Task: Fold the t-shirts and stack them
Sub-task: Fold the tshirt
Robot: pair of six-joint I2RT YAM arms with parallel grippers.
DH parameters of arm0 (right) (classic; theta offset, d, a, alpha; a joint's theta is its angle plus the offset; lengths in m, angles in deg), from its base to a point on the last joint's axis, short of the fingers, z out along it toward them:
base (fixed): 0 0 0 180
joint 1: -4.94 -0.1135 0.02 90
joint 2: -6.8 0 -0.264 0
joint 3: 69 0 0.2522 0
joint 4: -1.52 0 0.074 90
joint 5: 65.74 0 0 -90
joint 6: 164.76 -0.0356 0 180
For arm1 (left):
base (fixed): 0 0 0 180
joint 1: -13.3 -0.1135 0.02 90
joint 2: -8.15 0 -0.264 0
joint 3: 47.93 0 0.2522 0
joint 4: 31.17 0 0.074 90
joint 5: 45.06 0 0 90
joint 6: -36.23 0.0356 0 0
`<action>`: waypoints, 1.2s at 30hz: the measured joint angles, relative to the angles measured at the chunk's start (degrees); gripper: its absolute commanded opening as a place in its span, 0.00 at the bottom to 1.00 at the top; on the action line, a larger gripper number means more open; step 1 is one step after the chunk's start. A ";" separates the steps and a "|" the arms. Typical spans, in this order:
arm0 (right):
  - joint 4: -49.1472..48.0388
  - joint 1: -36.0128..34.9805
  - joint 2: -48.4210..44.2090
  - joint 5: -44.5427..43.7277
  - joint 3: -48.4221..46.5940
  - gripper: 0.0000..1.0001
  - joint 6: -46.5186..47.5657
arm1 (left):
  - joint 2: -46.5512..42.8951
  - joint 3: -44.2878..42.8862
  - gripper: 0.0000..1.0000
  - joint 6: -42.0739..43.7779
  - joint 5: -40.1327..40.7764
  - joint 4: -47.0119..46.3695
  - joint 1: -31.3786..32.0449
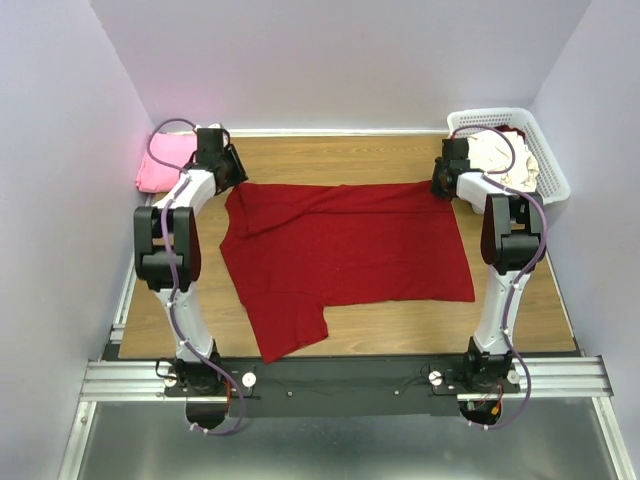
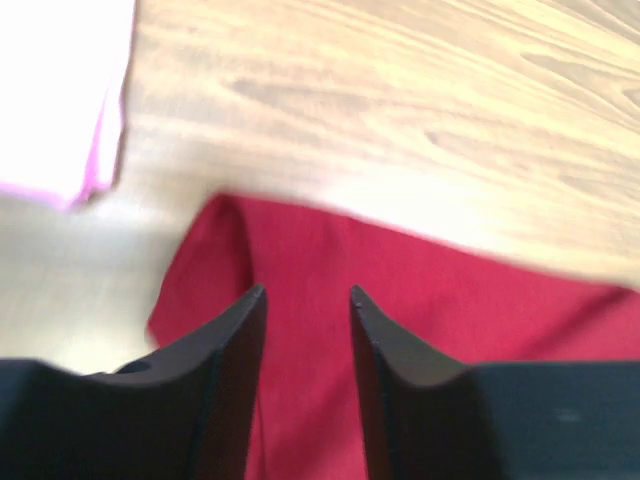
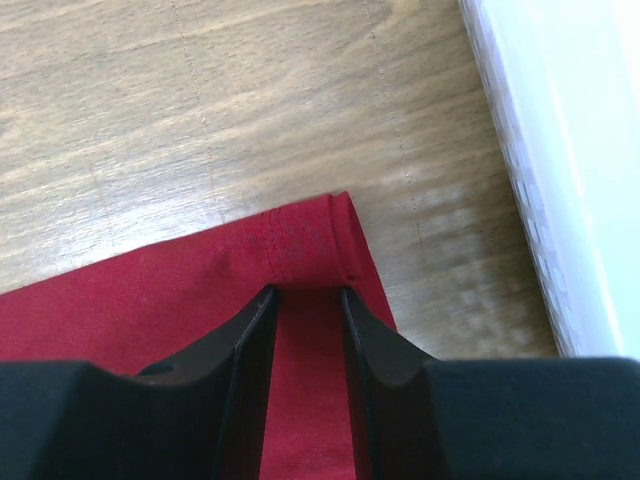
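Observation:
A dark red t-shirt (image 1: 350, 250) lies spread flat across the middle of the wooden table. My left gripper (image 1: 232, 178) hovers over its far left corner (image 2: 420, 290); the jaws stand open (image 2: 308, 292) with only cloth beneath them. My right gripper (image 1: 445, 182) is at the shirt's far right corner. Its jaws (image 3: 307, 292) are apart, tips down on the hemmed corner (image 3: 300, 240), with red cloth showing in the gap. A bright pink t-shirt (image 1: 165, 165) lies folded at the far left (image 2: 60, 90). Cream-white t-shirts (image 1: 500, 155) sit in the basket.
A white lattice basket (image 1: 552, 175) stands at the far right corner, close beside the right gripper, its wall (image 3: 570, 150) along the right of that wrist view. Purple walls enclose the table on three sides. The metal rail (image 1: 340, 375) runs along the near edge.

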 measured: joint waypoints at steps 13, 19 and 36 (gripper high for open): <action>0.00 0.00 0.00 -0.02 0.00 0.39 0.11 | 11.72 -7.04 0.43 0.04 7.87 3.52 0.04; 0.00 0.00 0.00 -0.07 0.00 0.39 0.11 | 11.74 -7.39 0.31 0.26 8.31 3.58 0.04; -0.79 0.63 0.00 -2.91 0.68 0.39 0.85 | 13.49 -8.57 0.00 0.83 8.17 3.87 -1.95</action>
